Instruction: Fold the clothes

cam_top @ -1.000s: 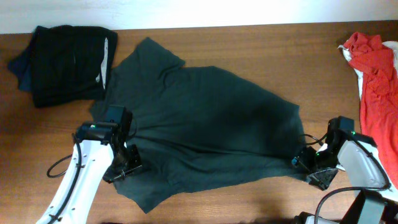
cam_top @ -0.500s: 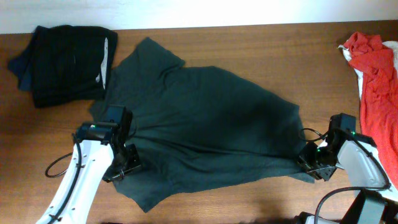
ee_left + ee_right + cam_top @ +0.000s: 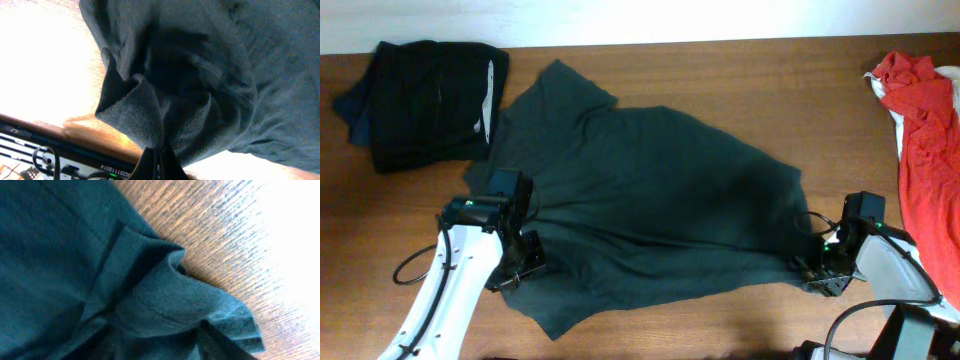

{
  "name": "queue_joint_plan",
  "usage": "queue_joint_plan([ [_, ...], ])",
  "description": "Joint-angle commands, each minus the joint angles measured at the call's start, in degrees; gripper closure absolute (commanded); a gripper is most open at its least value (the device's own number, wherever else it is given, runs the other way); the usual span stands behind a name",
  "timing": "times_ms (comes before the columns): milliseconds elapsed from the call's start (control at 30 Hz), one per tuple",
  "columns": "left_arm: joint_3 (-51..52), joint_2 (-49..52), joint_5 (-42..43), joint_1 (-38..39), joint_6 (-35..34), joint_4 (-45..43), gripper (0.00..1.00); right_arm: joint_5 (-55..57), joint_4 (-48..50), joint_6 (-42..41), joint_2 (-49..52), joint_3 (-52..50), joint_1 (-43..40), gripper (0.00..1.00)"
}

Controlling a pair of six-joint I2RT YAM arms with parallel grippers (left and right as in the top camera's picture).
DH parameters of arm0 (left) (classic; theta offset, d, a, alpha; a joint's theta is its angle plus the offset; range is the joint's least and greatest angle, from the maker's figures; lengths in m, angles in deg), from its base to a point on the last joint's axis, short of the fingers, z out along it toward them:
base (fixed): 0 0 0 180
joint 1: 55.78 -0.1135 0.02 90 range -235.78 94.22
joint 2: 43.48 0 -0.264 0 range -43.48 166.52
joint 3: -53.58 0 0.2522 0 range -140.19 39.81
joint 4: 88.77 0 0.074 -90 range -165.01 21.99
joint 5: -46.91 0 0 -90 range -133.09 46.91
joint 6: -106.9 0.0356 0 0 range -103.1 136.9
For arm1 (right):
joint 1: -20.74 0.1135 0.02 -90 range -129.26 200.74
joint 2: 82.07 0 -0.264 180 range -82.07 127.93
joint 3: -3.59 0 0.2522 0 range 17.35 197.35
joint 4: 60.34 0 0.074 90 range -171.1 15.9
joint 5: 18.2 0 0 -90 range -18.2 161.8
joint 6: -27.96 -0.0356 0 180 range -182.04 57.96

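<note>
Pinching near-left edge of dark green shirt (image 3: 650, 200) — left gripper (image 3: 516, 268) pressed together on bunched fabric, likely ready to lift for fold. Right gripper (image 3: 817, 277) at shirt's near-right corner — still closing, fingers about half open. Shirt lies spread mid-table (image 3: 740, 70).

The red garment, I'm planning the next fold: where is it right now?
Overhead view: the red garment lies bunched at the table's right edge, beyond the right gripper, apart from the dark green shirt.

The dark device's label (image 3: 117, 173) reads 00251113014.
</note>
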Motion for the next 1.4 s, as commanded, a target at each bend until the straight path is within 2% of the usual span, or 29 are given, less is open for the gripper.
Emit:
queue_joint_plan([
  [0, -0.76, -0.66, -0.85, -0.17, 0.11, -0.07, 1.00, 0.61, 0.00, -0.22, 0.15, -0.87, 0.13, 0.77],
  [33, -0.76, -0.66, -0.85, -0.17, 0.11, -0.09, 1.00, 0.63, -0.15, -0.22, 0.15, -0.87, 0.13, 0.91],
  [67, -0.76, -0.66, -0.85, -0.17, 0.11, -0.09, 1.00, 0.63, -0.22, -0.22, 0.15, -0.87, 0.11, 0.96],
  [167, -0.79, -0.66, -0.85, -0.17, 0.11, 0.09, 1.00, 0.46, -2.38, -0.22, 0.15, 0.55, -0.09, 0.96],
  [267, -2.32, -2.19, -0.83, -0.15, 0.09, 3.15, 1.00, 0.50, -10.51, -0.20, 0.13, 6.75, -0.09, 0.96],
  [433, -12.26, -12.98, -0.39, -0.17, 0.09, 12.87, 1.00, 1.51, -28.76, -0.24, -0.79, 21.49, -0.09, 0.96],
  [533, -21.57, -17.00, -0.42, -0.17, 0.09, 18.75, 1.00, 5.90, -34.42, -2.12, -8.46, 26.64, -0.09, 0.96],
  [633, -30.10, -18.84, -0.44, -0.17, 0.09, 24.00, 1.00, 5.86, -37.29, -1.64, -19.98, 27.32, -0.07, 0.96],
  [700, -33.24, -20.20, -0.46, -0.13, 0.09, 24.13, 1.00, 5.88, -38.49, -1.40, -26.97, 27.50, -0.07, 0.96],
  [767, -35.34, -21.68, -0.46, -0.13, 0.09, 24.13, 1.00, 5.81, -39.47, 2.78, -32.65, 29.99, -0.02, 0.87],
  [800, -35.45, -22.05, -0.46, -0.13, 0.09, 24.13, 1.00, 5.66, -40.65, 3.56, -34.10, 32.00, -0.02, 0.84],
  [933, -35.43, -21.86, -3.06, -0.15, 0.09, 23.98, 1.00, 5.44, -42.56, 4.59, -33.90, 34.69, -0.02, 0.86],
  [967, -35.43, -21.44, -2.97, -0.17, -0.15, 23.89, 1.00, 5.09, -42.62, 4.57, -33.48, 34.69, -0.02, 0.93],
  [1000, -35.36, -20.90, -2.97, -0.17, -0.15, 23.96, 1.00, 3.74, -42.86, 4.59, -32.79, 34.69, -0.02, 0.95],
  [1033, -35.15, -20.35, -2.95, -0.17, -0.15, 24.00, 1.00, 2.21, -43.12, 4.59, -32.24, 34.60, -0.02, 0.92],
  [1067, -34.73, -19.78, -2.95, -0.17, -0.15, 24.00, 1.00, 0.04, -43.78, 4.61, -30.82, 34.27, -0.02, 0.64],
  [1100, -33.66, -19.10, -2.97, -0.17, -0.15, 23.91, 1.00, -0.20, -43.71, 4.61, -29.57, 33.48, -0.02, 0.42],
  [1133, -32.39, -18.38, -2.97, -0.17, -0.15, 23.93, 1.00, -0.24, -43.04, 5.27, -28.17, 32.39, -0.02, 0.31],
  [1233, -28.89, -16.52, -2.95, -0.17, -0.15, 23.91, 1.00, -3.23, -34.56, 8.81, -19.08, 28.74, -0.02, 0.25],
  [1367, -28.02, -15.96, -2.97, -0.17, -0.15, 23.76, 1.00, -9.38, -22.08, 10.62, 0.00, 28.70, 2.73, 0.25],
])
